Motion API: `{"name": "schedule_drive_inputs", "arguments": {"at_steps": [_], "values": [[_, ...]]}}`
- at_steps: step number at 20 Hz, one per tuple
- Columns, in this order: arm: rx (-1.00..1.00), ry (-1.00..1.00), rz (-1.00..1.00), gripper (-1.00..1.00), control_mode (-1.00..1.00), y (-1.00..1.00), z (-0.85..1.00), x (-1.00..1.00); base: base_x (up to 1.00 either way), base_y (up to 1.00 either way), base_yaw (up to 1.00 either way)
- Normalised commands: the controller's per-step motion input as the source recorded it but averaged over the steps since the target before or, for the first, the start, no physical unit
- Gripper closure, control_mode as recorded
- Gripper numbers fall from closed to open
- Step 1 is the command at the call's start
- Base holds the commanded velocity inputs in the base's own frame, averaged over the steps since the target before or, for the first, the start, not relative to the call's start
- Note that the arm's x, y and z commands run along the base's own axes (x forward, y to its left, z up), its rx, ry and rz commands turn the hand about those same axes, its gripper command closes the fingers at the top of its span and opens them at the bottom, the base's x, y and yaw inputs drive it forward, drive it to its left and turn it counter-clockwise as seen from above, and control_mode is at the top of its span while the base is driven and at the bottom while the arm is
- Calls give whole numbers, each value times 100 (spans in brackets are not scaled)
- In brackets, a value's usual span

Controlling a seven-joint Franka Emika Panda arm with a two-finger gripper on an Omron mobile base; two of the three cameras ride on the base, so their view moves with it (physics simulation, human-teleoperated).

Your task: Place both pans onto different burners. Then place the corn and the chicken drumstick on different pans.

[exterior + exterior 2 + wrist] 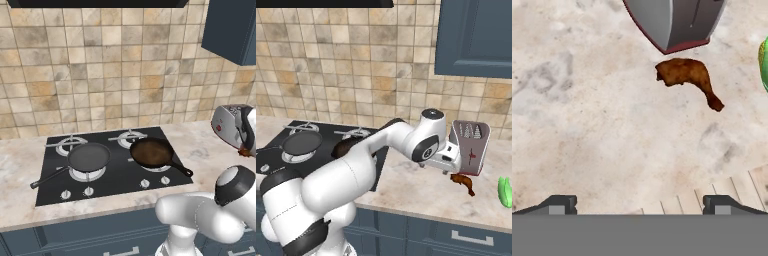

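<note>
Both pans sit on burners; the drumstick comes next.
The hand (639, 204) hangs open above the worktop (587, 125). The drumstick (687, 80), at one o'clock, looks small, light, slippery; grip its fat end.

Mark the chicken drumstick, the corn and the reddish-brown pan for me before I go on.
chicken drumstick (684, 74): hand view, on its thick meaty end.
corn (504, 192): right base view, on the middle of the green lump.
reddish-brown pan (151, 152): left base view, on its inside floor.
</note>
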Motion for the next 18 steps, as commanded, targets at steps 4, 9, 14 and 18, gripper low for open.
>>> {"name": "schedule_drive_inputs", "arguments": {"at_steps": [4,9,14,18], "values": [[0,-1,2,-100,-100,-38,-17,11,0,0,0],[-1,0,17,-100,-100,-27,-22,13,0,0,0],[-1,0,21,-100,-100,-20,-18,17,0,0,0],[0,0,14,-100,-100,-22,-8,8,0,0,0]]}}
